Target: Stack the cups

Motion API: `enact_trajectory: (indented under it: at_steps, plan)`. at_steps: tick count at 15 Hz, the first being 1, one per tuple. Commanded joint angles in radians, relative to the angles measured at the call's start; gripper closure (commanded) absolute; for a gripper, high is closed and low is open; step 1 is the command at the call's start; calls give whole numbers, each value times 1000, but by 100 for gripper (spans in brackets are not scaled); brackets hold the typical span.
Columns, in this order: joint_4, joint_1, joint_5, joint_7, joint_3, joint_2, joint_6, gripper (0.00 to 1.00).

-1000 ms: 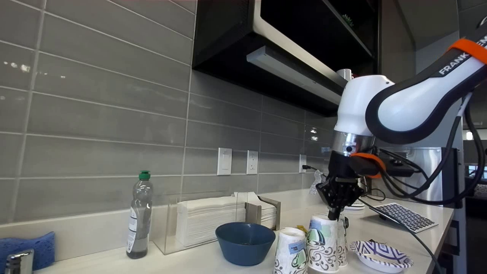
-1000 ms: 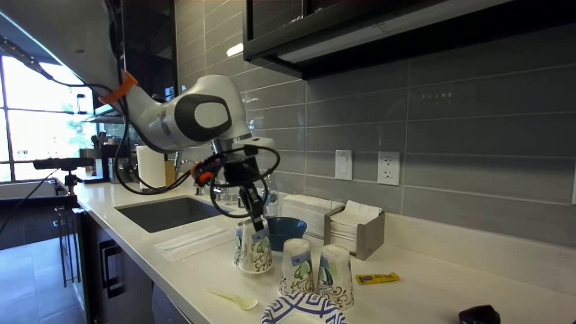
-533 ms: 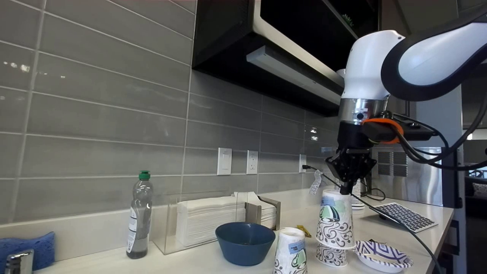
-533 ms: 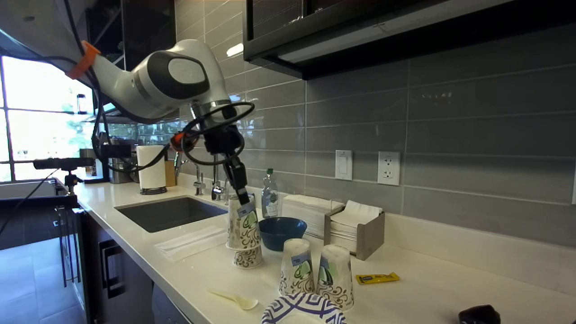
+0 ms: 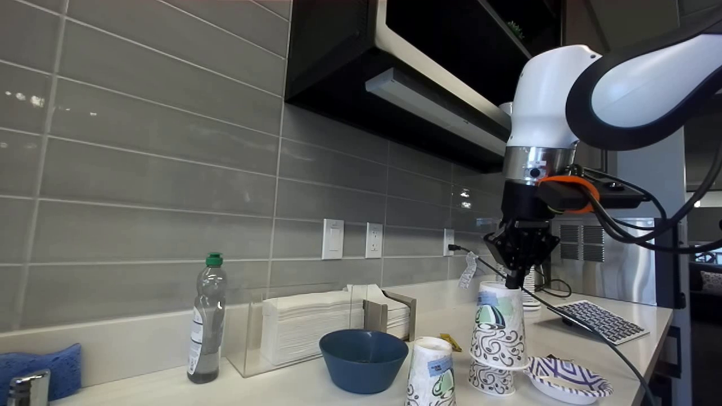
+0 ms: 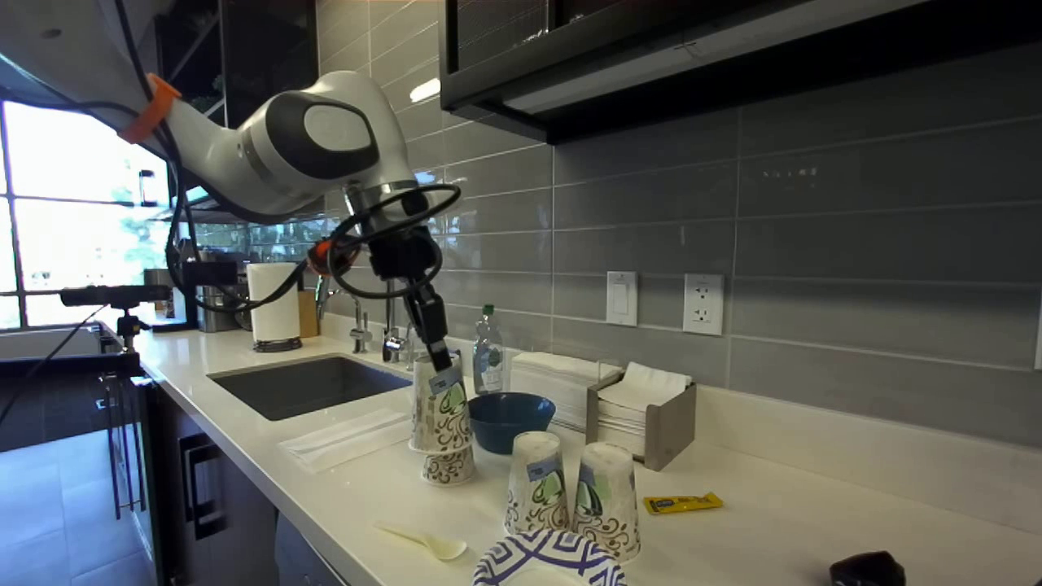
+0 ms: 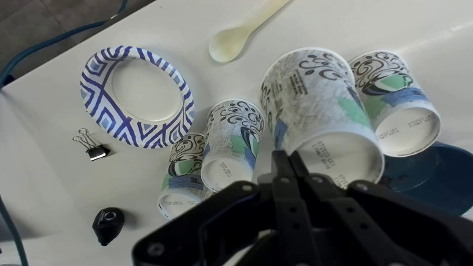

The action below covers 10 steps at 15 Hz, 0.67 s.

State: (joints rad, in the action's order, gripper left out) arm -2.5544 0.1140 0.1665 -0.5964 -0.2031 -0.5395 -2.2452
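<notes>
The cups are white, paper-looking and upside down, with dark swirls and blue-green patches. My gripper is shut on the bottom edge of one cup in both exterior views (image 5: pixel 513 282) (image 6: pixel 442 360) and in the wrist view (image 7: pixel 289 158). This held cup (image 5: pixel 496 338) (image 6: pixel 442 415) (image 7: pixel 314 88) hangs upside down above the counter. A cup near the bowl (image 5: pixel 431 369) (image 6: pixel 448 465) (image 7: pixel 393 99) is partly hidden behind the held cup in an exterior view. Two cups (image 6: pixel 537 484) (image 6: pixel 606 505) stand side by side farther off; they also show in the wrist view (image 7: pixel 232 144) (image 7: pixel 184 166).
The dark blue bowl (image 5: pixel 364 363) stands by napkin holders (image 6: pixel 672 423). A patterned dish (image 7: pixel 173 125) lies near the paired cups. A pale spoon (image 7: pixel 229 42), a yellow packet (image 6: pixel 682 503), a soap bottle (image 5: pixel 208 327), a sink (image 6: pixel 309 387) and a keyboard (image 5: pixel 598 321) are around.
From one second ago, my gripper has lifted the held cup off the counter area and shifted it slightly. Over the last half second almost nothing has moved. The other cups stay put.
</notes>
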Motion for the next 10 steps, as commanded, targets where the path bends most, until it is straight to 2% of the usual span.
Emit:
enact_trajectory:
  at_steps: [1,4,8,10]
  plan:
    - [9,9,28,-19,-7,-9,19,99]
    - [29,73,162,-87,-35,-45,77,99]
    - [63,101,266,-97,-11,-85,127,99]
    - [77,104,283,-69,18,-97,102,99]
